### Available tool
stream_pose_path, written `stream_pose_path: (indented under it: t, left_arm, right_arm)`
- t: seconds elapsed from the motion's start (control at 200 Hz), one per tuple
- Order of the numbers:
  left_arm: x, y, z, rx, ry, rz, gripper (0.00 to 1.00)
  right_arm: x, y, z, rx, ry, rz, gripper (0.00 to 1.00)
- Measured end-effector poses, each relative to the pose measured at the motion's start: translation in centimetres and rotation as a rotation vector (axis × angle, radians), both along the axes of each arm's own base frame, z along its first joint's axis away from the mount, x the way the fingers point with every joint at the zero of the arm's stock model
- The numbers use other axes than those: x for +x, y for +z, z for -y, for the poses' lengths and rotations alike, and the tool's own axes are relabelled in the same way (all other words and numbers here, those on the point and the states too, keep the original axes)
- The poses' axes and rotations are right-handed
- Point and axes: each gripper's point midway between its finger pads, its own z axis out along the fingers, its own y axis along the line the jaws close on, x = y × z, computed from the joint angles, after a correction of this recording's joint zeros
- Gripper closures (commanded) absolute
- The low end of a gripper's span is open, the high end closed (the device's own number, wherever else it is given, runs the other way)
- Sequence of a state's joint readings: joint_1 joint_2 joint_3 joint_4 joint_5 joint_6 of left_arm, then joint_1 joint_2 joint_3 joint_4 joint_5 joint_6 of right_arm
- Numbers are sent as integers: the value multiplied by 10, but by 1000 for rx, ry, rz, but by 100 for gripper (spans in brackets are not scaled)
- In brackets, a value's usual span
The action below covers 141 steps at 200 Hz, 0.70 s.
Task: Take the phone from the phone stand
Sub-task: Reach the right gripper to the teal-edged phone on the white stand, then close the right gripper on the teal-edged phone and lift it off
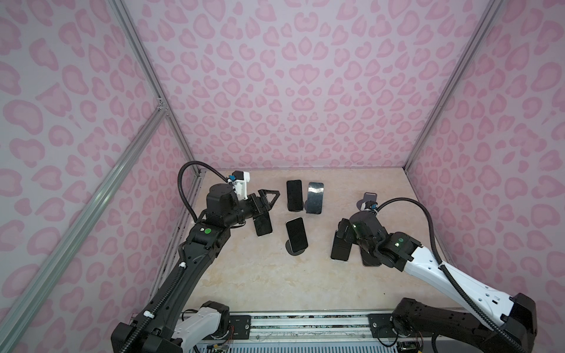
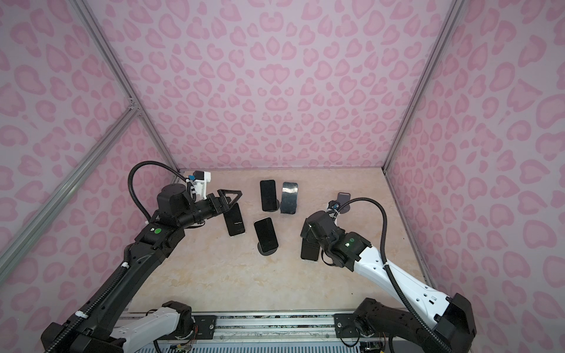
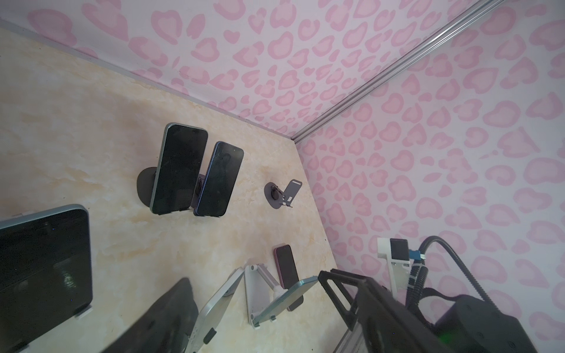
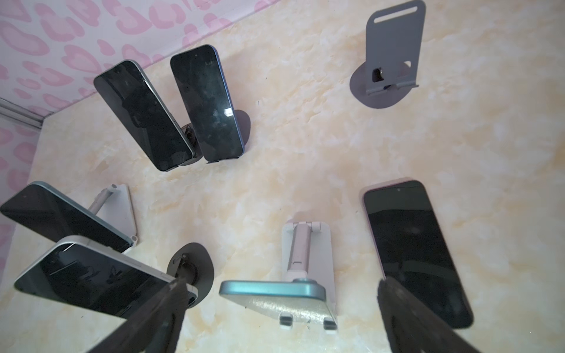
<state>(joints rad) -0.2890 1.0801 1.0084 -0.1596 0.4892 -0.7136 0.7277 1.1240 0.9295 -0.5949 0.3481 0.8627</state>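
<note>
hanging over the table, the right pincer was wide open. a phone lay flat near it. the left pincer was open too.

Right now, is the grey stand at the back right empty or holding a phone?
Empty: the grey stand shows a bare backplate and lip, no phone on it.

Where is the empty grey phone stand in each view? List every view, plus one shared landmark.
Both top views: empty grey stand right of centre, just behind the right arm.
Left wrist: stand just beyond the paired phones.
Right wrist: stand alone, apart from the paired phones.
Landmark: the paired phones, propped side by side, in every view.
</note>
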Motion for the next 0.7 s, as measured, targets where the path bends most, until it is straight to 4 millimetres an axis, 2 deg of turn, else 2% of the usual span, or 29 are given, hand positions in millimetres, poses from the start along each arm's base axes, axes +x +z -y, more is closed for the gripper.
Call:
stream_pose_path:
  t: [0.12,0.28,0.465,0.705]
  left_arm:
    - [0,0,0,0,0,0,12]
    - [-1,0,0,0,0,0,12]
    - [-1,0,0,0,-1,-1,13]
    - [-1,0,0,0,-2,-1,13]
  right_arm:
    - [9,-8,-6,-66,-5,-23,1]
    - [8,-23,-16,-108,21,-57,1]
    - [8,-29,-19,-118,17,-64,1]
    - [8,-37,-17,-118,-7,-72,13]
